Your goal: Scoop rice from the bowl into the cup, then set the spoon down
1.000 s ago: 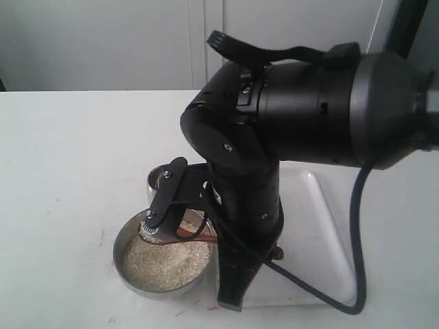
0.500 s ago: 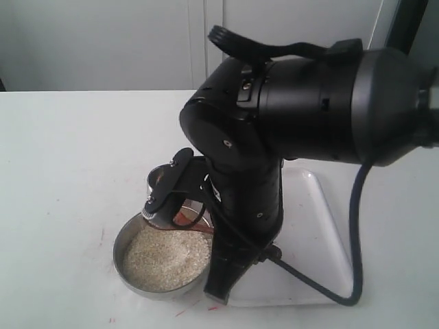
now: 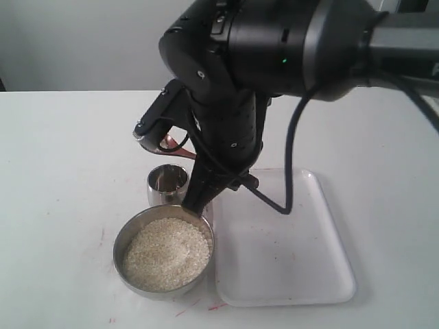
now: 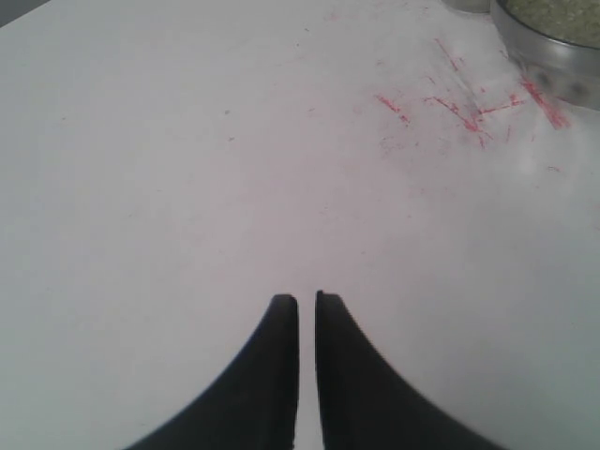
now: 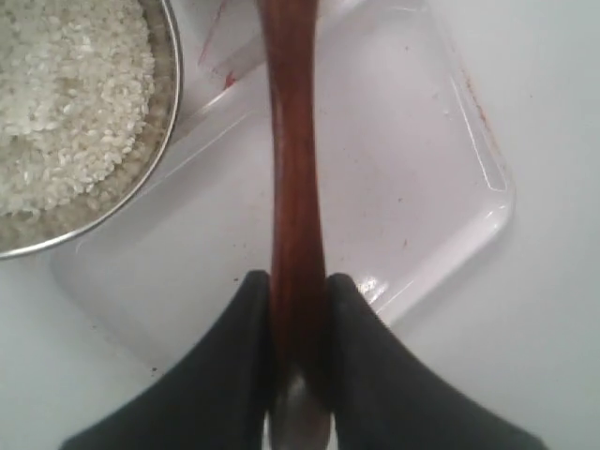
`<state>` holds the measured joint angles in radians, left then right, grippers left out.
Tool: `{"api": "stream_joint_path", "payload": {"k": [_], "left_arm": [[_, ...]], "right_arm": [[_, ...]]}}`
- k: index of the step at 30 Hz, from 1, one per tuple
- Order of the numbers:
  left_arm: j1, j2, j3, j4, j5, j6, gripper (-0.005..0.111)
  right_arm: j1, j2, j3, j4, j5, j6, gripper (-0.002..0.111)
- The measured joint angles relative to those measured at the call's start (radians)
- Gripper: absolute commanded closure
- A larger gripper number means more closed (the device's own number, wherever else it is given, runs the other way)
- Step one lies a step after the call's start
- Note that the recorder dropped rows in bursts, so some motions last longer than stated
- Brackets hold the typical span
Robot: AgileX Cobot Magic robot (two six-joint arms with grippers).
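Gripping the spoon (image 5: 292, 169) by its slim handle, the right end effector (image 5: 297, 278) has both fingers clamped on the wood. In the right wrist view the handle runs straight up the middle of the frame. In the exterior view that arm fills the upper centre. The spoon shows there only as a reddish sliver left of centre, hanging higher in the frame than the cup (image 3: 167, 184) and clear of it. The head is mostly hidden by a finger, so can't tell if it carries any grains. The cup stands upright on the white counter (image 3: 62, 171), just above the bowl (image 3: 122, 233) in the frame, very close to its rim. Cup contents unreadable, all reflections. The bowl sits lower left of centre and holds a level heap of rice (image 3: 166, 252). A white tray (image 3: 302, 260) lies just right of the bowl, edges meeting; can't tell if they overlap. The left end effector (image 4: 307, 300) is closed to a thin slit with nothing between the fingers, over bare counter. In that view the red scuffs (image 4: 450, 98) and the bowl rim sit at upper right.
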<state>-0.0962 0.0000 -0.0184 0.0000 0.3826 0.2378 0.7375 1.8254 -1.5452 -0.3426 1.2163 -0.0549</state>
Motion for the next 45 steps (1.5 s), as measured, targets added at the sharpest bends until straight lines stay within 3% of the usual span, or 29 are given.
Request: {"api": "stream_joint_path", "payload": {"k": [9,28,45], "left_arm": [[0.000,0.000,0.000,0.000,0.000,0.000,0.092],[0.000,0.000,0.000,0.000,0.000,0.000,0.092],[0.000,0.000,0.000,0.000,0.000,0.000,0.092]], "right_arm": [[0.000,0.119,-0.008,-0.115,0.000,-0.017,0.108],[0.000,0.123,-0.008,-0.325,0.000,-0.155,0.108],[0.000,0.123,-0.008,-0.380,0.000,-0.265,0.108]]}}
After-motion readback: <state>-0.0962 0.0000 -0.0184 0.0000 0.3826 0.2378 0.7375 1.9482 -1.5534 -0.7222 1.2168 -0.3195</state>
